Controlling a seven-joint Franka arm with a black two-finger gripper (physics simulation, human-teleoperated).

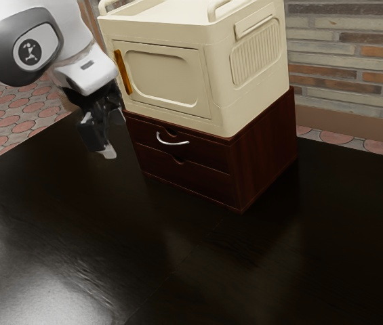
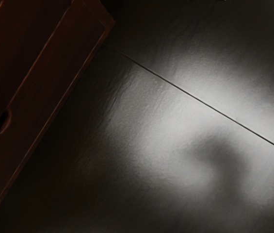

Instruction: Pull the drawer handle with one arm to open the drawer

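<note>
While the fingers (image 1: 107,152) stood wide, the handle (image 1: 171,143) looked stiff, slippery, best gripped mid-bar; drawer (image 1: 208,154) probably light.

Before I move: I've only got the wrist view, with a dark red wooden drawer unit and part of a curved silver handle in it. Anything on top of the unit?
Observer: Yes, a boxy cream cabinet with rails on top.
Operator: Which drawer is the handle on?
Observer: The curved silver metal handle is on the upper wooden drawer.
Operator: Tool touching it?
Observer: No. The black tool is off to the exterior view's left of the handle, with a gap between.
</note>
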